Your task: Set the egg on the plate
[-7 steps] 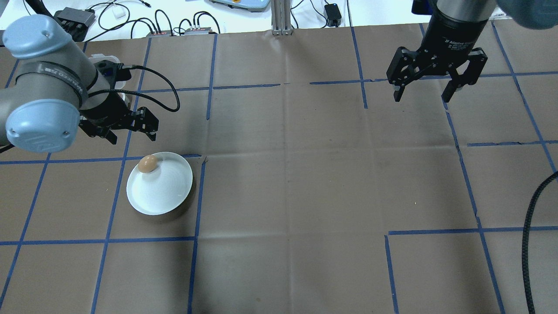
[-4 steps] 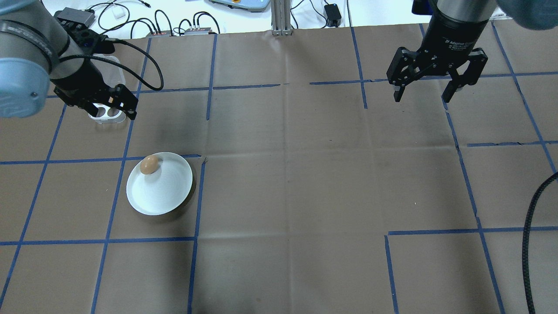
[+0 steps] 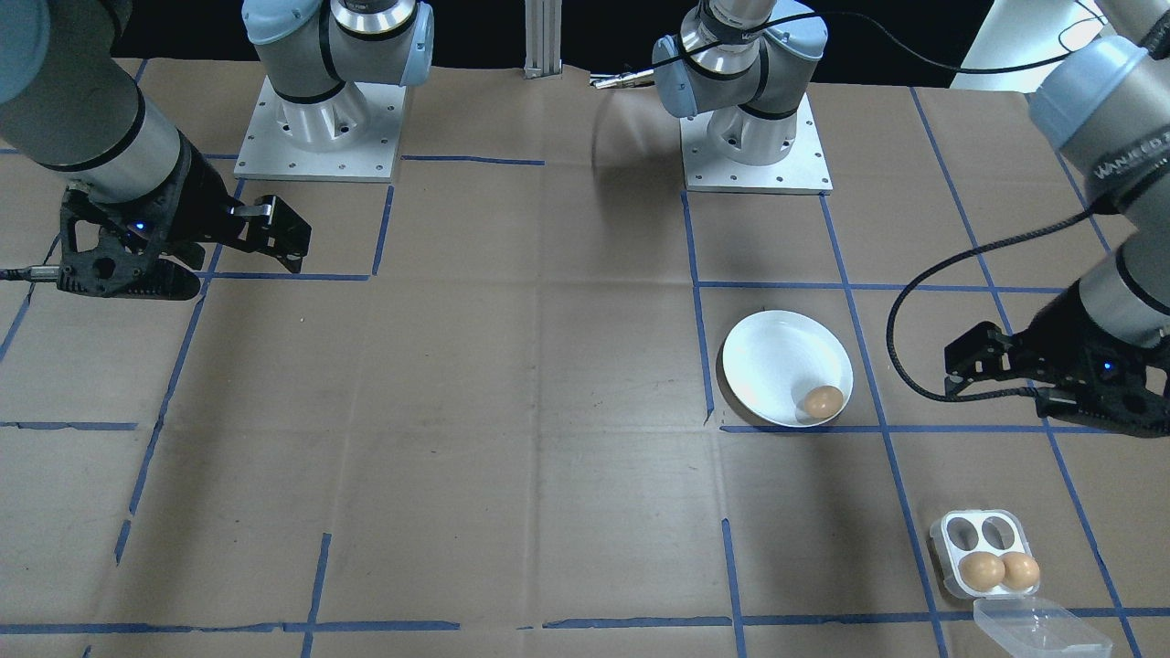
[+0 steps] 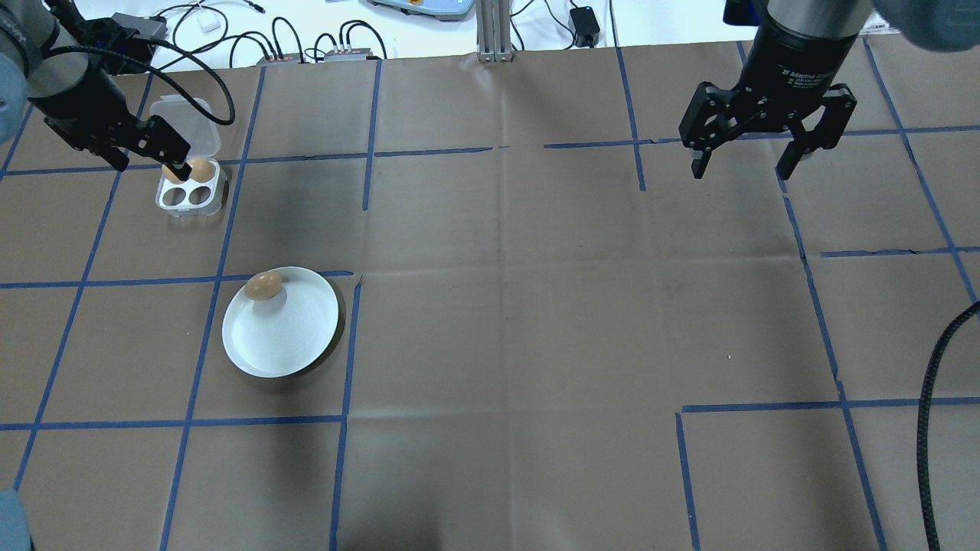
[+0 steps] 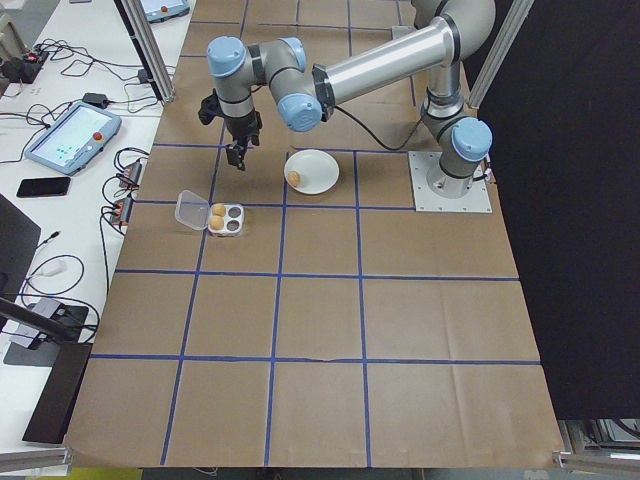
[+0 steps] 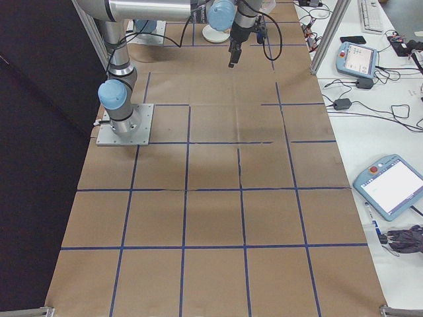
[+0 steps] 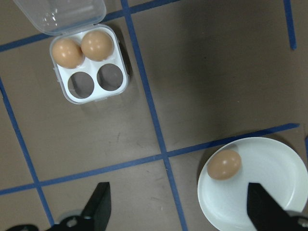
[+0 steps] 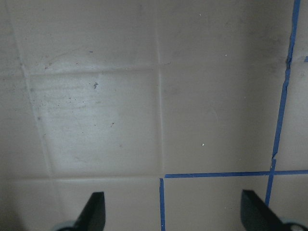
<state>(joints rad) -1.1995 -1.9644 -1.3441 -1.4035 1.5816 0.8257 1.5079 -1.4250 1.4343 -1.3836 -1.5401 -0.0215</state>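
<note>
One brown egg lies near the rim of the round white plate, on the side toward the egg tray. The wrist view shows the same egg on the plate. My left gripper hangs open and empty well above the table, between the plate and the egg tray. Its fingertips hold nothing. My right gripper is open and empty far off at the back right, over bare paper.
The small white four-hole tray holds two brown eggs, its clear lid flipped open. Brown paper with blue tape lines covers the table. Cables and boxes lie past the far edge. A black cable runs at the right.
My left arm has risen and pulled back-left from beside the plate to between the plate and the egg tray, uncovering the tray. The egg rocked slightly on the plate. The right arm has not moved.
</note>
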